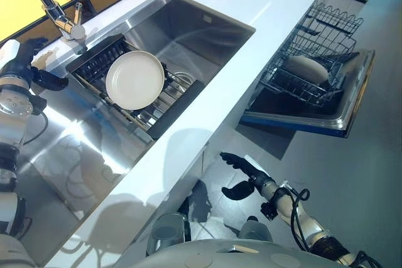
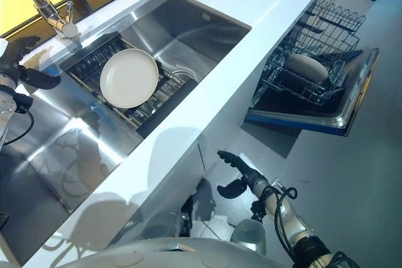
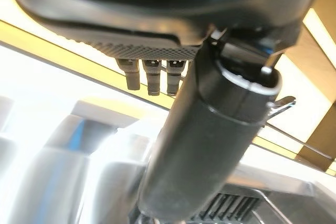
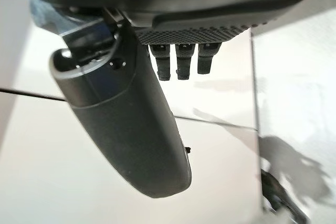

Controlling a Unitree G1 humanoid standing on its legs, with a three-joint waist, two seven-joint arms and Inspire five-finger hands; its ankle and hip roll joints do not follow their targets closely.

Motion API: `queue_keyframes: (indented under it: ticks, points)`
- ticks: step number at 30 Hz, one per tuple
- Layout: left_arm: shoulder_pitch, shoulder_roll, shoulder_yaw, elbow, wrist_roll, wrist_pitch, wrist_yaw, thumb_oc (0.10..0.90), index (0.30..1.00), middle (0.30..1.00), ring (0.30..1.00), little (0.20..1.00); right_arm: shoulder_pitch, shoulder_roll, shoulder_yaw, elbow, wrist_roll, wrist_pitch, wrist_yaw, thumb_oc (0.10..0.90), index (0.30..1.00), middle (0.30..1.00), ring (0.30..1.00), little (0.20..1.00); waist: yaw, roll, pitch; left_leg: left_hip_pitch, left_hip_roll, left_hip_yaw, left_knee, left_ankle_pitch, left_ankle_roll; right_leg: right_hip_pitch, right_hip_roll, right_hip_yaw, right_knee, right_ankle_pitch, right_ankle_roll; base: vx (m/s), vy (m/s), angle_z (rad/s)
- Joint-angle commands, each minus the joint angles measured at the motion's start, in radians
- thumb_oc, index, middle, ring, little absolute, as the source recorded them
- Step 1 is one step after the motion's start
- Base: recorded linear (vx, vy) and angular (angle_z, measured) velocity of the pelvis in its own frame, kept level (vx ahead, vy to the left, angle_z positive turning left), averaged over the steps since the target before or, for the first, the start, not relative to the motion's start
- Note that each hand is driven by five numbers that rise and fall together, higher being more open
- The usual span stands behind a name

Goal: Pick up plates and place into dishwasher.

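Observation:
A white plate (image 1: 134, 80) lies tilted on a dark dish rack (image 1: 100, 61) in the steel sink (image 1: 188, 29). A second white plate (image 1: 308, 68) rests in the wire rack (image 1: 314, 54) of the open dishwasher (image 1: 326, 117) at the right. My left hand (image 1: 34, 61) hovers over the drainboard left of the sink rack, fingers relaxed and holding nothing. My right hand (image 1: 245, 177) hangs below the counter edge in front of the cabinet, open and apart from the dishwasher door.
A chrome tap (image 1: 59, 17) stands behind the sink rack. The white countertop (image 1: 251, 61) runs between sink and dishwasher. The steel drainboard (image 1: 69, 155) lies at the lower left. Grey floor (image 1: 364, 174) spreads below the dishwasher door.

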Motion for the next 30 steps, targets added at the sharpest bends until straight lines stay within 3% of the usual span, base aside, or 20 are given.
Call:
queue_keyframes:
  ticks: [1,2,3,9,15,23,30]
  points:
    - [-0.064,0.061,0.048,-0.041,-0.005,-0.069,0.059,0.800,0.900,0.900,0.900,0.900,-0.003,-0.078,0.012,-0.036,0.002,-0.058,-0.036,0.800,0.900,0.900,0.900,0.900,-0.052,0.050,-0.110,-0.056,-0.021,-0.009,0.113,-0.134,-0.009,-0.033,0.081,-0.015,-0.032,0.000,0.003,0.06,0.047,-0.73]
    - [-0.070,0.060,0.034,-0.051,-0.016,-0.074,0.055,0.800,0.900,0.900,0.900,0.900,-0.010,-0.078,0.015,-0.035,0.009,-0.055,-0.045,0.800,0.900,0.900,0.900,0.900,-0.060,0.045,-0.104,-0.048,-0.036,-0.011,0.109,-0.142,-0.002,-0.068,0.102,0.002,-0.035,0.026,0.007,0.06,0.020,-0.60]
    - [-0.074,0.053,0.035,-0.063,-0.014,-0.078,0.040,0.800,0.900,0.900,0.900,0.900,-0.010,-0.077,0.013,-0.035,0.012,-0.056,-0.049,0.800,0.900,0.900,0.900,0.900,-0.060,0.046,-0.103,-0.048,-0.038,-0.013,0.106,-0.144,0.004,-0.067,0.112,0.014,-0.034,0.011,0.007,0.05,0.006,-0.28]
    - [-0.106,0.039,-0.015,-0.095,-0.048,-0.092,-0.028,0.800,0.900,0.900,0.900,0.900,-0.003,-0.055,0.001,-0.003,0.011,-0.069,-0.072,0.800,0.900,0.900,0.900,0.900,-0.060,0.042,-0.127,-0.040,-0.050,-0.014,0.070,-0.139,0.017,-0.043,0.113,0.024,-0.040,0.030,0.015,0.07,-0.030,0.11]
    - [-0.199,0.037,-0.064,-0.073,-0.084,-0.053,-0.096,0.800,0.900,0.900,0.900,0.900,-0.005,-0.039,-0.004,0.017,-0.004,-0.057,-0.081,0.800,0.900,0.900,0.900,0.900,-0.072,0.050,-0.137,-0.009,-0.051,-0.007,0.051,-0.150,0.021,-0.024,0.112,0.022,-0.058,0.014,0.019,0.07,-0.032,0.07]
    - [-0.182,0.023,-0.053,-0.035,-0.086,-0.024,-0.154,0.800,0.900,0.900,0.900,0.900,0.005,-0.049,-0.010,0.009,0.011,-0.039,-0.085,0.800,0.900,0.900,0.900,0.900,-0.082,0.055,-0.141,0.004,-0.049,0.004,0.050,-0.158,0.019,-0.012,0.120,0.015,-0.094,-0.005,0.023,0.02,-0.015,0.04]
    - [-0.194,0.017,-0.031,-0.062,-0.164,-0.078,-0.104,0.800,0.900,0.900,0.900,0.900,0.038,-0.035,-0.016,0.028,0.014,-0.061,-0.098,0.800,0.900,0.900,0.900,0.900,-0.101,0.056,-0.140,0.028,-0.056,0.013,0.030,-0.166,0.030,-0.022,0.119,0.027,-0.073,0.000,0.029,0.04,-0.003,-0.01]
